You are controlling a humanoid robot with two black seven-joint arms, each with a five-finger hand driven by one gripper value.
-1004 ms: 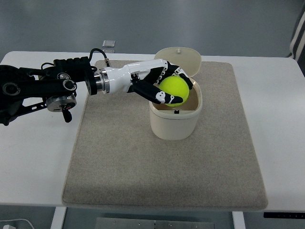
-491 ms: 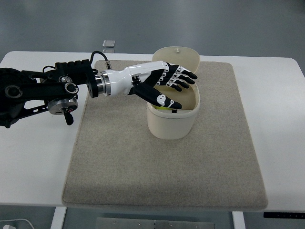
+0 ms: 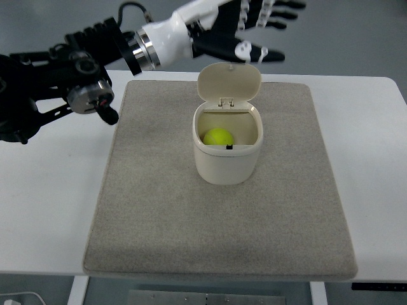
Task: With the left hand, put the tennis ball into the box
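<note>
The bright yellow-green tennis ball [image 3: 219, 136] sits down inside the cream, rounded plastic box [image 3: 227, 162], resting low on the left side of the box's interior, with the rim all around it. The box's hinged cream lid [image 3: 229, 82] stands flipped up at the back, tilted open above the hinge, its inner face toward the camera. The box stands upright near the middle of the grey-beige fabric mat [image 3: 159, 216], and the mat lies flat on the white table [image 3: 44, 210]. Up at the top of the picture, the white-and-black robot left hand [image 3: 238, 28] hangs in the air beyond the lid, well clear of the box and touching nothing. Its fingers [image 3: 280, 14] are stretched out straight toward the right and spread apart, the thumb [image 3: 251, 51] extended below them, and the hand is empty. Behind the wrist, the black left arm [image 3: 57, 76] with its silver joint ring comes in from the left edge, over the table's far left corner. The ball touches nothing but the inside of the box.
</note>
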